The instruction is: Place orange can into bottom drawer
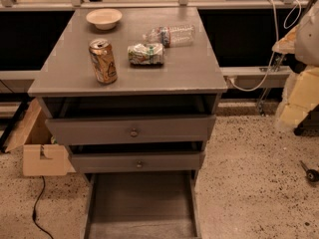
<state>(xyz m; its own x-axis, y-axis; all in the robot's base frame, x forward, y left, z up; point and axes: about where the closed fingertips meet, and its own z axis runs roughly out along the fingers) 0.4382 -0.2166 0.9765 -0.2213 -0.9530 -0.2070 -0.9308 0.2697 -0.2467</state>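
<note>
The orange can (103, 60) stands upright on the left front of the grey cabinet top (189, 68). The bottom drawer (142, 205) is pulled out at floor level below the two knobbed drawers, and its dark-grey tray holds nothing. My gripper (299, 96) shows as pale white and yellow shapes at the right edge, well to the right of the cabinet and far from the can. It holds nothing that I can see.
A crushed green-white can (145, 53) and a clear plastic bottle (169, 35) lie right of the orange can. A white bowl (103, 18) sits at the back left. A cardboard box (42, 158) stands left of the cabinet. Cables hang at the right.
</note>
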